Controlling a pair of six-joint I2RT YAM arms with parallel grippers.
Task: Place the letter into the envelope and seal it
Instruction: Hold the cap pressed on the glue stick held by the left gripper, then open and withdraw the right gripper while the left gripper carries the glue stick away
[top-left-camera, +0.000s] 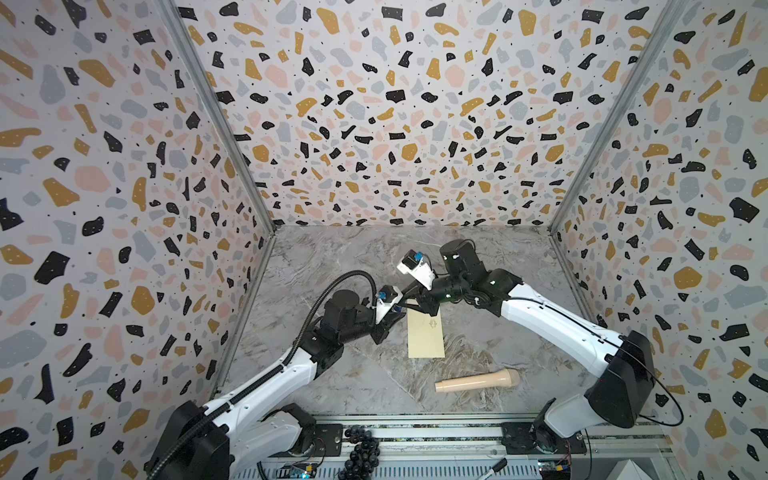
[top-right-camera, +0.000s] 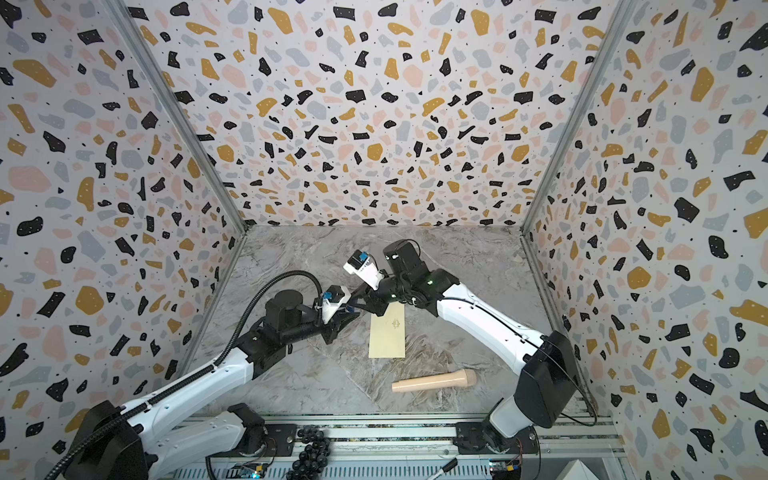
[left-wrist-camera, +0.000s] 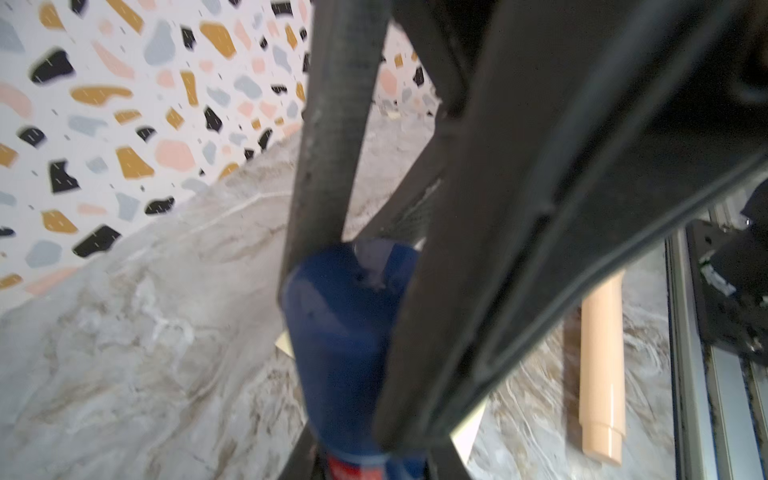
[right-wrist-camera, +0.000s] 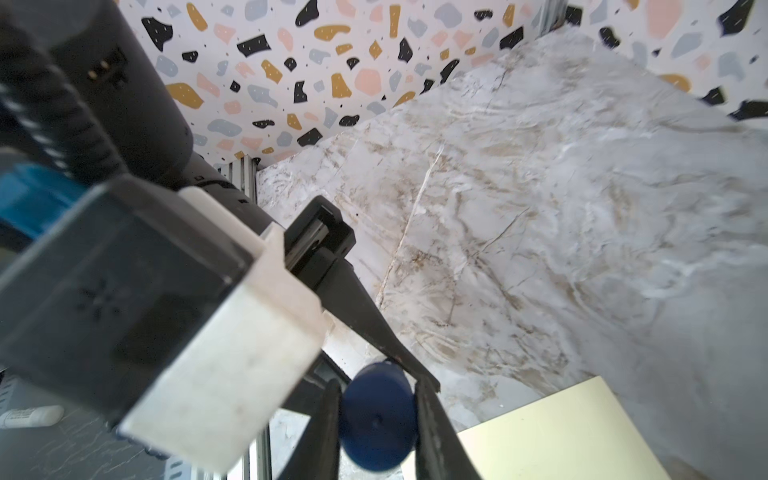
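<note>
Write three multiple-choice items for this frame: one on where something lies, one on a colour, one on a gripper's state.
1. Where does the beige cylinder lie relative to the envelope?
A. on top of it
B. on the table, apart from it, nearer the arm bases
C. tucked under it

2. What colour is the cap end of the glue stick?
A. dark blue
B. green
C. white

3. How is the right gripper?
A. open above bare marble
B. shut on the glue stick
C. out of view

Key:
1 B, since both top views show bare marble between cylinder and envelope.
2 A, since the right wrist view shows a dark blue round end.
3 B, since its fingers press that end from both sides.
</note>
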